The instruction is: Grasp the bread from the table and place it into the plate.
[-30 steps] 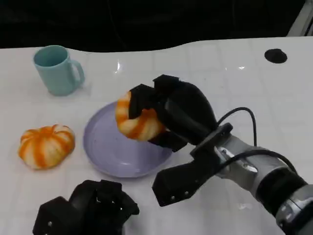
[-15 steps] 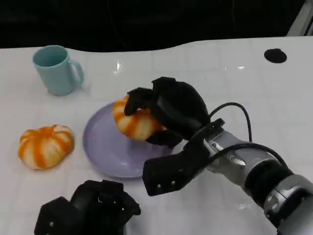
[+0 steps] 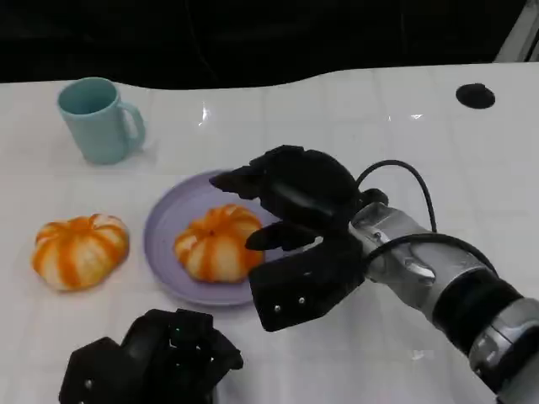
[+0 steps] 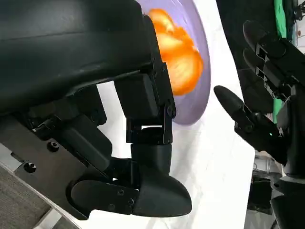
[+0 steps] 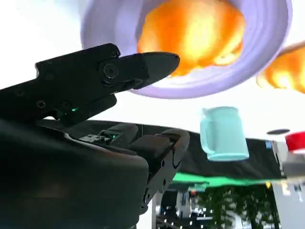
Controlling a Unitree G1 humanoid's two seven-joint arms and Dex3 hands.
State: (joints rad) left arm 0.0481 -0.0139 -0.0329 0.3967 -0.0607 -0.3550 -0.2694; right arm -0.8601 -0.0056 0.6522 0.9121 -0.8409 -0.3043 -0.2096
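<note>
A: Nearest first? Left hand (image 3: 152, 358), on the near side of the plate (image 3: 164, 227), low by the table edge, fingers curled in, nothing in them.

B: Agreed. Idle, close to the plate's near rim. Next out?

A: Right hand (image 3: 290, 198), just beside the plate's right rim, above it. Fingers (image 3: 232, 179) spread, holding nothing. Same in the right wrist view: fingertip (image 5: 157, 62) out over the plate (image 5: 267, 52), clear of the bread.

B: And the change?

A: Half a second back: bread wrapped in that hand, up over the plate. Now: bread (image 3: 217, 242) down on the plate, released, fingers lifted off and apart.

B: So placing done, by the look of it. Remaining: pull back without nudging the thing.

A: Bread relative to the hand: below and toward the plate's centre from the fingertips, apart, no contact visible. Left wrist view backs that: bread (image 4: 178, 52) on the lilac plate (image 4: 205, 86), right hand (image 4: 267, 90) off to one side with a gap between.

B: Anything else, farther out?

A: Second striped bread (image 3: 80, 250) on the table, left of the plate, not touching it. Teal mug (image 3: 99, 119) beyond the plate, far left. Small black disc (image 3: 475, 95) far beyond, off to the right.

B: Second bread untouched; unclear whether wanted too.
</note>
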